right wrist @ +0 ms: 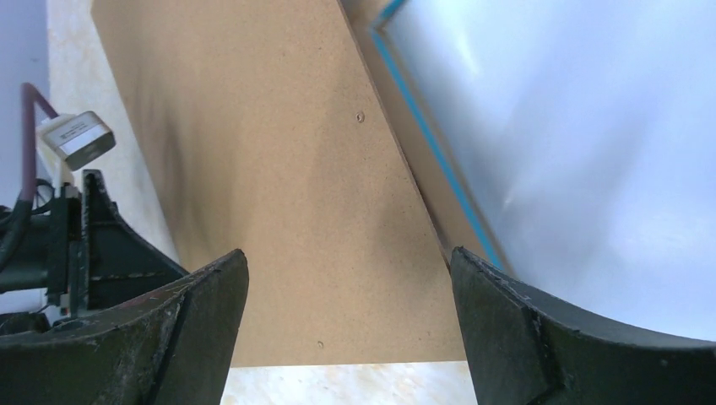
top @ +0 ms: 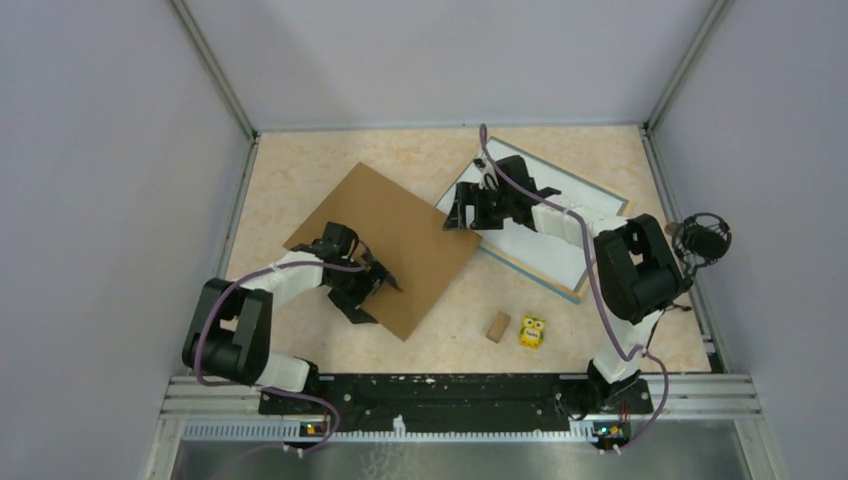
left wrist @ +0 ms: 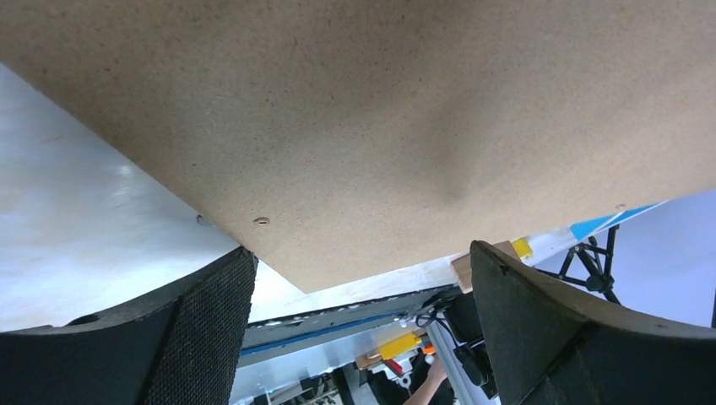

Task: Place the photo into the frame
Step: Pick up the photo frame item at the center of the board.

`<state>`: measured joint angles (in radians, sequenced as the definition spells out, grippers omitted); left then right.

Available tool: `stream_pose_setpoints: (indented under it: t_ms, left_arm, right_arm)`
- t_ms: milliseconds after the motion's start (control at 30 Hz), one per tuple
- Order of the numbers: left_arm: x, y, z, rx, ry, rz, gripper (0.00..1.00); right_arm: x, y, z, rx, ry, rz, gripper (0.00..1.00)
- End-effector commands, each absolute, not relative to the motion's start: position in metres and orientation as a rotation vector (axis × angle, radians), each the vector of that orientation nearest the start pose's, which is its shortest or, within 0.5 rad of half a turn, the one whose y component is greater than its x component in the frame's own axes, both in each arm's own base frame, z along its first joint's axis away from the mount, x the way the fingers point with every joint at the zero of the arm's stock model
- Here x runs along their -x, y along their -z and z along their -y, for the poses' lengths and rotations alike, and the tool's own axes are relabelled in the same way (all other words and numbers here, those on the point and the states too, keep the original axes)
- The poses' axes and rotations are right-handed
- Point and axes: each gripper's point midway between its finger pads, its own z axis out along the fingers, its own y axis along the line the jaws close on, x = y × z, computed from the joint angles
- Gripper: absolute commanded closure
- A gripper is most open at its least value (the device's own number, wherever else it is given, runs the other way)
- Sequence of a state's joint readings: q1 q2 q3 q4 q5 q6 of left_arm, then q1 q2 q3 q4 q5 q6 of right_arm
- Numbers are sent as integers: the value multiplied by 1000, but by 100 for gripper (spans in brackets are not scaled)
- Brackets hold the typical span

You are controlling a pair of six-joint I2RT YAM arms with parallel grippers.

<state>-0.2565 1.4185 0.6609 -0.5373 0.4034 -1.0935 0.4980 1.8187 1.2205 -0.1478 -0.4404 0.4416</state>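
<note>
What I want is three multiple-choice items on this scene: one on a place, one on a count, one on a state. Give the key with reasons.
1. The brown board lies:
A) left of the frame
B) right of the frame
C) off the table

2. Small objects near the front edge, between the arms:
A) one
B) two
C) four

3. The left gripper is:
A) shut on the board
B) shut on a pen
C) open

Key:
1 A: the top view shows the board left of the blue-edged frame.
2 B: a wooden block and a yellow toy.
3 C: its fingers stand wide apart, clamping nothing.
</note>
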Motion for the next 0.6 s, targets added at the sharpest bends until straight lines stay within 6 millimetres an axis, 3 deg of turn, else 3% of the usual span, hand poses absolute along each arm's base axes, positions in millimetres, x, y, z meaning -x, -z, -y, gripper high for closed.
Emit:
stream_pose_setpoints:
  t_ms: [0, 167, 567]
  left_arm:
    - [-270, -50, 201, 995, 940, -2666, 2]
    - [-269, -36, 214, 1002, 919, -2731, 2]
    - [-252, 4, 198, 1080, 734, -2809, 2]
  right_arm:
    - [-341, -119, -296, 360, -1089, -2421, 14]
    - [-350, -107, -272, 371, -1033, -2453, 12]
    - [-373, -84, -232, 534, -957, -2513, 1]
